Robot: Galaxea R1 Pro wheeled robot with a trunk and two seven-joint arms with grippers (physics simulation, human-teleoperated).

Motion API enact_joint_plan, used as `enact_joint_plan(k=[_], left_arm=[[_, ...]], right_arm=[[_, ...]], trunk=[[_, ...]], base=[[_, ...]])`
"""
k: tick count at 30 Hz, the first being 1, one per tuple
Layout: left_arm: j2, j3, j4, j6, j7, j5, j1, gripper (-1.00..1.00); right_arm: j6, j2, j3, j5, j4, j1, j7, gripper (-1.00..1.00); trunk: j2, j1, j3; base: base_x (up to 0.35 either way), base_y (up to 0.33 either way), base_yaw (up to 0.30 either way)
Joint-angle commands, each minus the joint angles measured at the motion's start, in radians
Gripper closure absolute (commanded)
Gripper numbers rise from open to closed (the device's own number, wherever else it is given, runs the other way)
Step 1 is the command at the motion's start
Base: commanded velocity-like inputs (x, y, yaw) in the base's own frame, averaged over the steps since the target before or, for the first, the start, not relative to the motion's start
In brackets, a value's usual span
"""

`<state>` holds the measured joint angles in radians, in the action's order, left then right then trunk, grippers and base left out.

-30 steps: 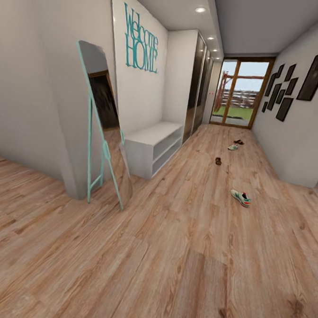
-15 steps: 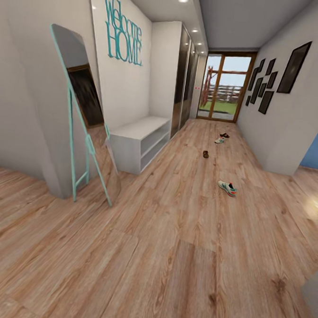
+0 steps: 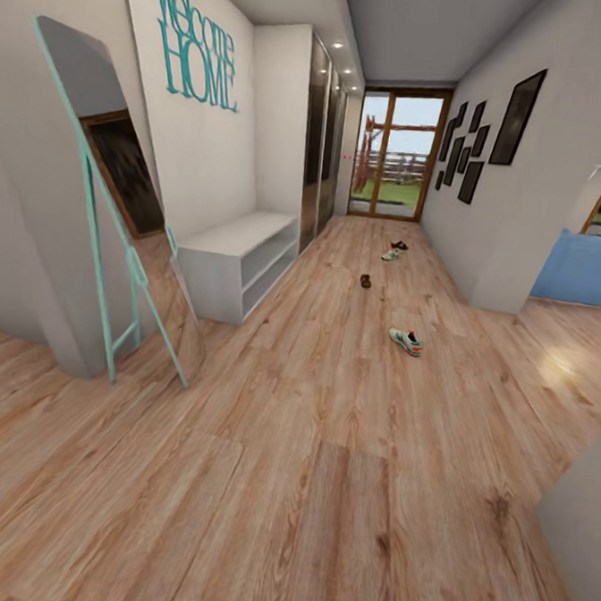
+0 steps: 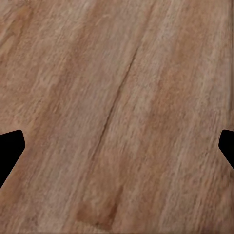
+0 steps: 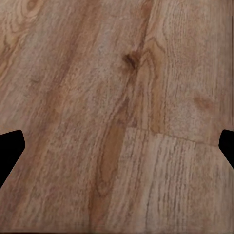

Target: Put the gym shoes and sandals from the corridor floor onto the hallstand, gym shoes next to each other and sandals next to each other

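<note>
One gym shoe (image 3: 406, 341) lies on the corridor floor (image 3: 324, 481) right of centre. The other gym shoe (image 3: 391, 255) lies farther down the corridor, with a dark sandal (image 3: 399, 246) just behind it. A second sandal (image 3: 365, 281) sits alone between the two gym shoes. The pale grey hallstand (image 3: 236, 260) stands against the left wall with both shelf levels bare. In the left wrist view my left gripper (image 4: 117, 151) hangs open over bare planks, its dark fingertips (image 4: 9, 151) at the picture's edges. My right gripper (image 5: 117, 151) is open too, over a knotty plank.
A tall teal-framed mirror (image 3: 110, 206) leans against the left wall just before the hallstand. Dark wardrobe doors (image 3: 317, 131) follow it, then a glass door (image 3: 396, 155) at the far end. A blue panel (image 3: 585, 267) and a side opening are at the right. A grey surface (image 3: 585, 527) fills the lower right corner.
The whole head view has swung right and the camera has moved, so the mirror, hallstand and shoes sit farther left. The blue panel and grey corner have come into view. The shoes lie as before.
</note>
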<state>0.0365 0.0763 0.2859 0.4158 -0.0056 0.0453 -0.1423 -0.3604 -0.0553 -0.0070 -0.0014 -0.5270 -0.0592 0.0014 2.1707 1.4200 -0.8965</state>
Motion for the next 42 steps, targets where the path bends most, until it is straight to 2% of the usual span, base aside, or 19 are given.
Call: enact_joint_plan(k=[1, 10, 28, 42], left_arm=[[0.0, 0.0, 0.0, 0.003, -0.001, 0.005, 0.0, -1.0], [0.001, 0.0, 0.0, 0.003, -0.001, 0.004, 0.0, -1.0], [-0.001, -0.001, -0.001, 0.001, -0.001, 0.004, 0.0, -1.0], [0.0, -0.001, -0.001, 0.001, -0.001, 0.004, 0.0, -1.0]], right_arm=[[-0.003, 0.0, -0.001, 0.0, 0.001, -0.001, 0.0, -1.0], [-0.003, 0.0, -0.001, 0.0, 0.0, -0.001, -0.004, -1.0], [-0.003, 0.0, 0.004, 0.003, 0.001, -0.001, 0.0, -1.0], [-0.003, 0.0, 0.004, 0.004, 0.002, -0.001, -0.004, -1.0]], trunk=[[0.0, 0.0, -0.002], [0.0, 0.0, -0.011], [0.0, 0.0, -0.012], [0.0, 0.0, -0.012]], base=[[0.0, 0.0, -0.191], [0.116, 0.0, -0.149], [0.329, -0.007, -0.009], [0.326, -0.103, 0.0]])
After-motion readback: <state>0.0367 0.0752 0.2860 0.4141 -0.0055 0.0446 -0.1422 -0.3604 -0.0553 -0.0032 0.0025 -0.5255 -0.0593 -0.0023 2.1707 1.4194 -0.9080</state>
